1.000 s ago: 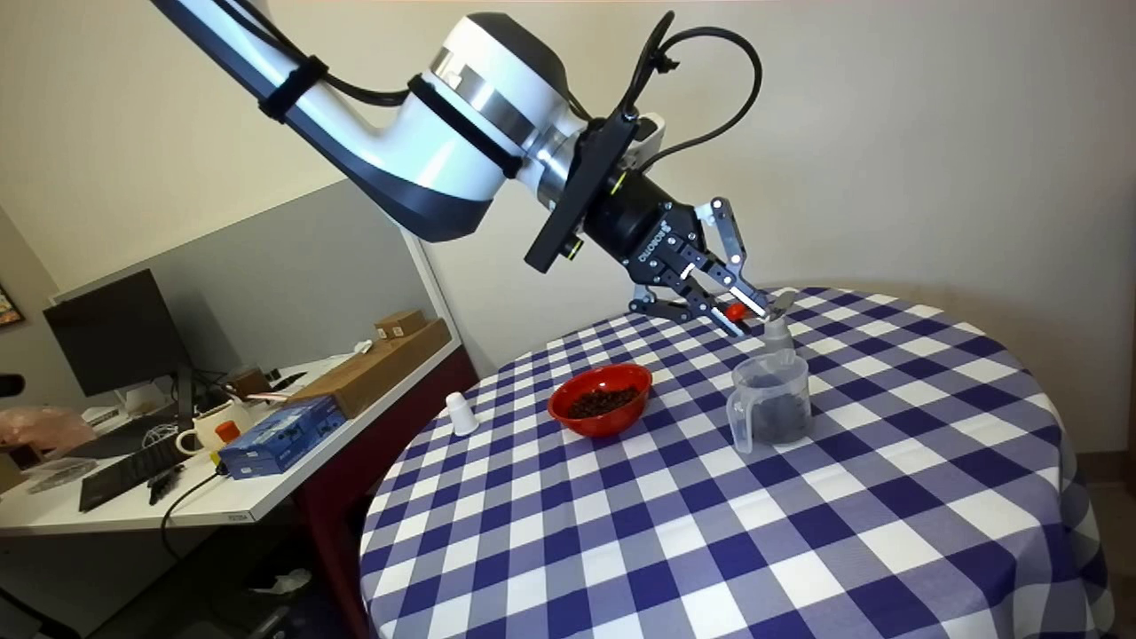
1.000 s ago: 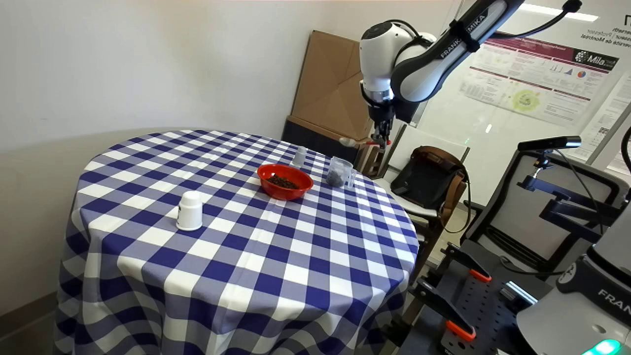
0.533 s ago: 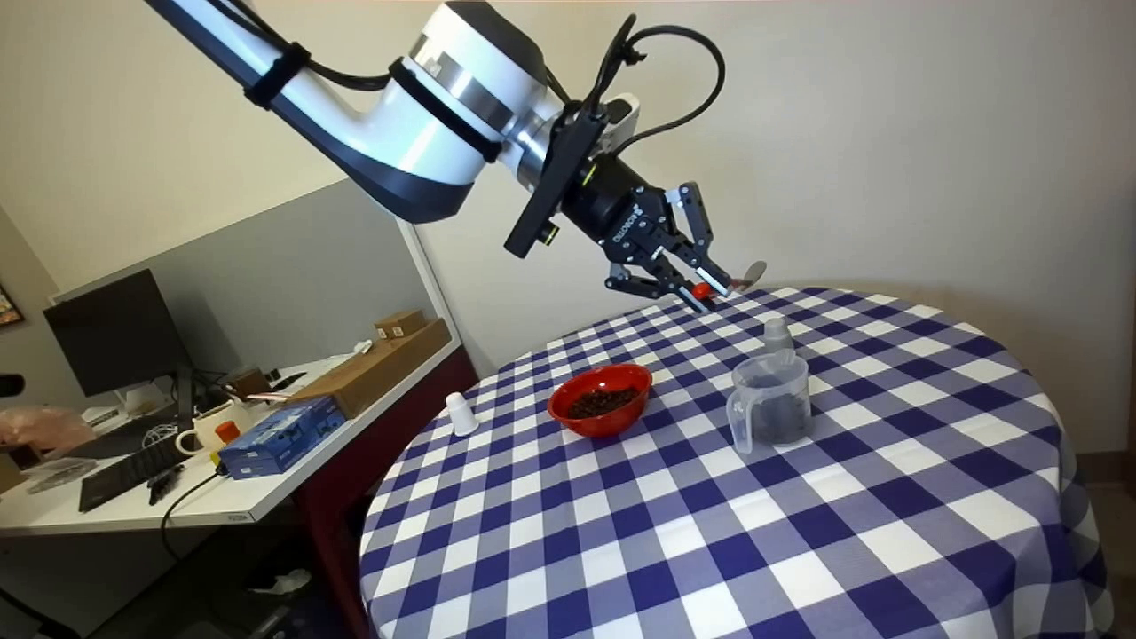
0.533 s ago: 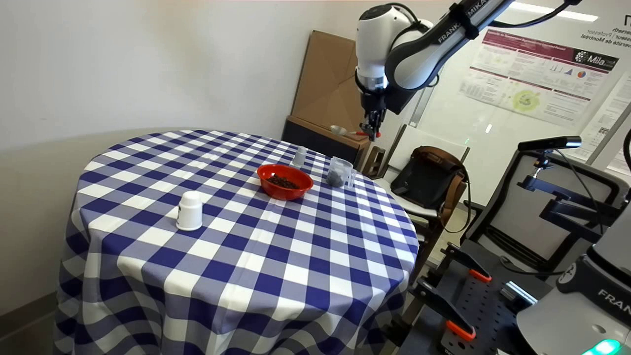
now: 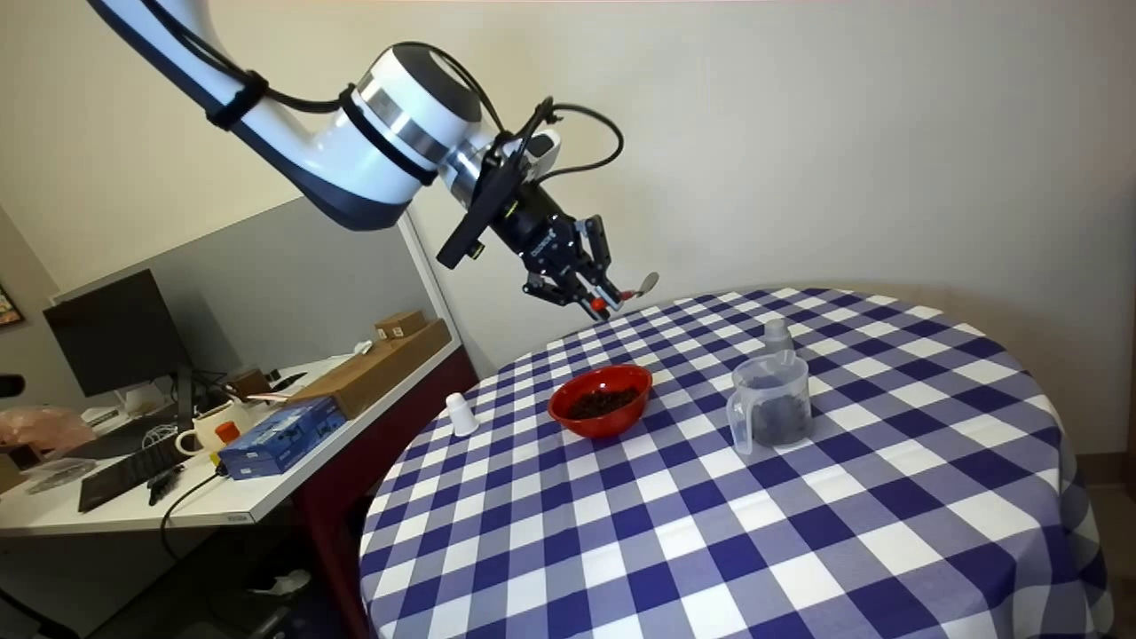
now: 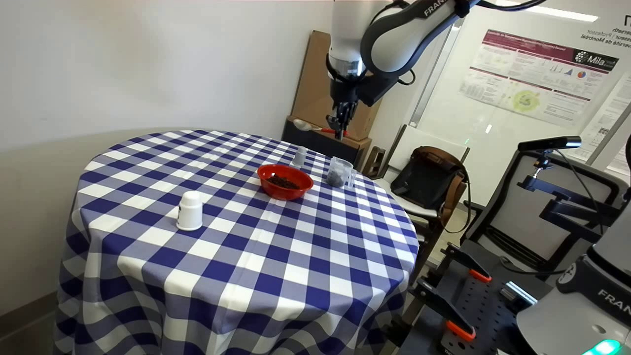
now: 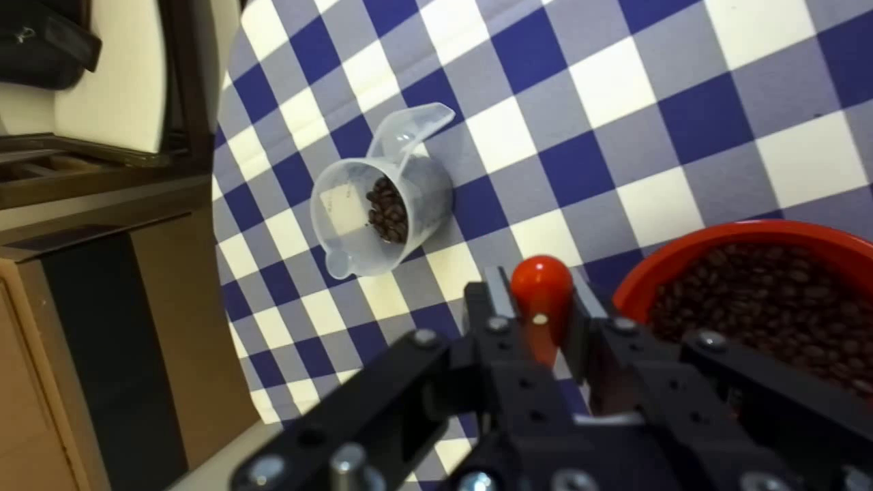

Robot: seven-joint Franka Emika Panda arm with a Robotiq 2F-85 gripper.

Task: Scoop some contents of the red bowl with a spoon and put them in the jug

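- Pincer: two fingers pinching the red handle of a spoon; held in mid-air, apart from both bowl and jug.
- Spoon: handle gripped near its end; the head extends past the fingers, to the right in an exterior view. Contents of the head, if any, too small to tell.
- Surface: round, draped with a blue-and-white checked cloth.
- Red bowl: upright on the surface, farther in from the edge than the jug; partly hidden behind the pincer in the wrist view.
- Dark brown beans: spread over the inside of the red bowl.
- Jug: clear, handled, upright near the edge of the surface and apart from the red bowl; a smaller heap of similar beans lies at its bottom.
- Translucent vessel: small, upright, behind the jug in an exterior view.
- White vessel: upright, on the side of the red bowl away from the jug; near the left edge of the surface in an exterior view.
- Arm: white and dark, entering from above in both exterior views.
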